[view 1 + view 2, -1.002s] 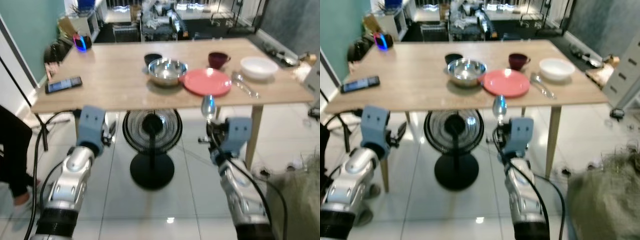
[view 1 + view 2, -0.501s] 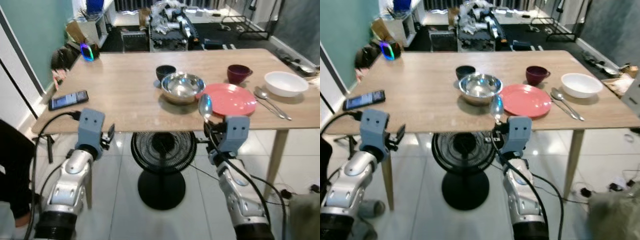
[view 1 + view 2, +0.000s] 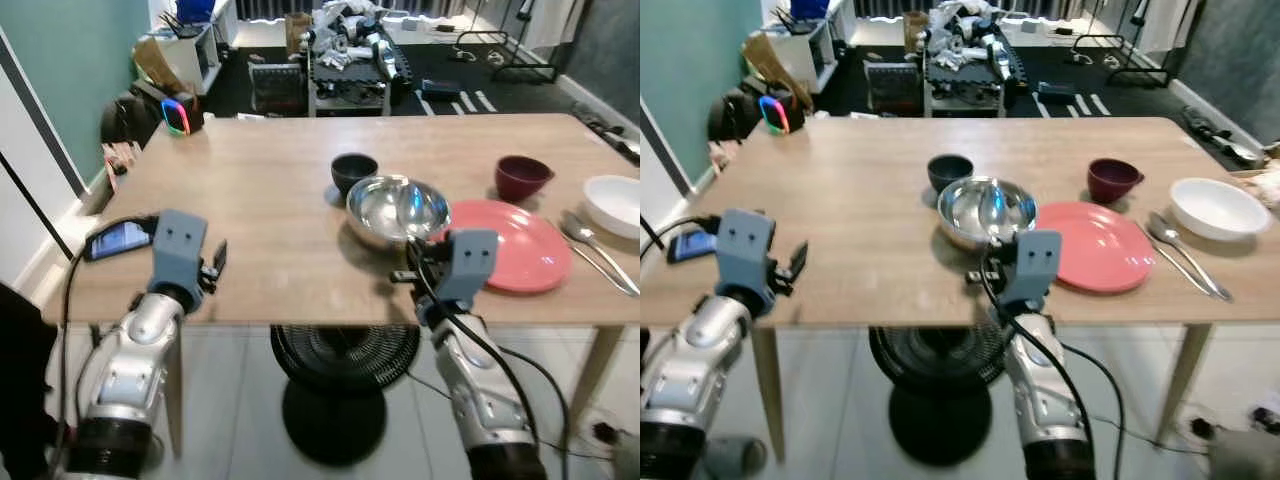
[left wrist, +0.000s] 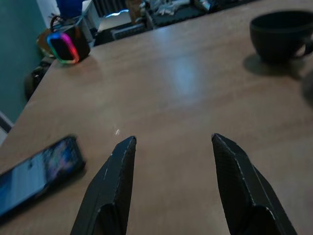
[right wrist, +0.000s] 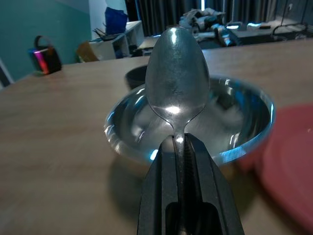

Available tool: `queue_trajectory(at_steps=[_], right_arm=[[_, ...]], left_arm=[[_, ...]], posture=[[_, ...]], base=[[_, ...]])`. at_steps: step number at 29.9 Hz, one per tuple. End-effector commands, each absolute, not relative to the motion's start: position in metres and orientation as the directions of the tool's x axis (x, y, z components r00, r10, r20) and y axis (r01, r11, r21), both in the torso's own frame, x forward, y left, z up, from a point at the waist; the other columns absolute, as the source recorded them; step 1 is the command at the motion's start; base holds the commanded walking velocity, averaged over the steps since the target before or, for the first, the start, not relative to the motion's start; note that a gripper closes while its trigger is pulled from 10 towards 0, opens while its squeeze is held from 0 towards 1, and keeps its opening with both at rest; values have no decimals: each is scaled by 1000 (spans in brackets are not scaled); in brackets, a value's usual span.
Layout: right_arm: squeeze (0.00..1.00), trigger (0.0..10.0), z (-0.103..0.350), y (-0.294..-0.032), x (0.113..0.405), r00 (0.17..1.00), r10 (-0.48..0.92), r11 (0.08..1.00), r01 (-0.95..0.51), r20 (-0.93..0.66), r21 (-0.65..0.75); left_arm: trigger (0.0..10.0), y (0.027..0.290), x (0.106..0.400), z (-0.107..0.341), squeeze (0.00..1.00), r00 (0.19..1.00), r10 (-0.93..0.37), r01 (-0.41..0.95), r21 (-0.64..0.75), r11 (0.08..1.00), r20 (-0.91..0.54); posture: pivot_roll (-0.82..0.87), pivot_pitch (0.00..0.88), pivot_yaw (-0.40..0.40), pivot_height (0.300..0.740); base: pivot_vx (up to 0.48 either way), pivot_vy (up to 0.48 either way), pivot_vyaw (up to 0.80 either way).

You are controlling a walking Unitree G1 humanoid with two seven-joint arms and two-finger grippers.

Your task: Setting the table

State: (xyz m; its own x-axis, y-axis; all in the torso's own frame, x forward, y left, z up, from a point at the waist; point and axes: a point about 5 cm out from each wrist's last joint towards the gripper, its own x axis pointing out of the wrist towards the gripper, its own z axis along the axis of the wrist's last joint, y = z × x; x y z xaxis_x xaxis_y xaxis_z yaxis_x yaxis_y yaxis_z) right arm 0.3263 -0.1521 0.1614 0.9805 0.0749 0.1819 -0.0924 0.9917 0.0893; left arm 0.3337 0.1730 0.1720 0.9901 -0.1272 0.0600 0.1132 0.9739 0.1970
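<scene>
My right gripper (image 5: 178, 143) is shut on the handle of a metal spoon (image 5: 177, 83), which stands upright over the table's near edge, just in front of the steel bowl (image 3: 398, 210). A red plate (image 3: 515, 247) lies right of that bowl. Behind them sit a small dark bowl (image 3: 354, 172) and a maroon cup (image 3: 522, 177). A white bowl (image 3: 615, 203) and two more spoons (image 3: 595, 252) lie at the far right. My left gripper (image 4: 171, 144) is open and holds nothing, at the table's near left edge beside a phone (image 3: 120, 238).
The wooden table (image 3: 260, 200) stands before me, with a glowing speaker (image 3: 178, 115) at its back left corner. A black floor fan (image 3: 345, 360) sits under the table. Shelves and clutter stand behind it, and a teal wall (image 3: 70, 60) rises on the left.
The camera has come closer to the table. Both arms have moved forward to the tabletop's edge; the spoon now stands in front of the steel bowl.
</scene>
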Motion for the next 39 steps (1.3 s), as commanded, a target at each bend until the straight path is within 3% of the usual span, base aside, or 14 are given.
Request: queue_trajectory(at_steps=[1, 19, 29, 39], right_arm=[[0, 10000, 165, -151, 326, 976, 78, 990, -100, 202, 97], [0, 10000, 169, -148, 324, 970, 108, 987, -130, 218, 92], [0, 10000, 161, -97, 304, 931, 340, 939, -344, 134, 9], [0, 10000, 132, -71, 323, 961, 277, 961, -277, -3, -14]], left_arm=[[10000, 176, 329, 173, 0, 988, -136, 117, 230, 966, 69], [10000, 170, 324, 179, 0, 979, -182, 156, 234, 960, 91], [10000, 169, 318, 175, 0, 975, -218, 195, 279, 940, 54], [10000, 166, 317, 175, 0, 974, -221, 199, 280, 939, 47]], posture=[[36, 0, 97, 740], [37, 0, 93, 740], [45, 0, 80, 740], [74, 0, 77, 740]], base=[[0, 0, 0], [0, 0, 0], [0, 0, 0], [0, 0, 0]])
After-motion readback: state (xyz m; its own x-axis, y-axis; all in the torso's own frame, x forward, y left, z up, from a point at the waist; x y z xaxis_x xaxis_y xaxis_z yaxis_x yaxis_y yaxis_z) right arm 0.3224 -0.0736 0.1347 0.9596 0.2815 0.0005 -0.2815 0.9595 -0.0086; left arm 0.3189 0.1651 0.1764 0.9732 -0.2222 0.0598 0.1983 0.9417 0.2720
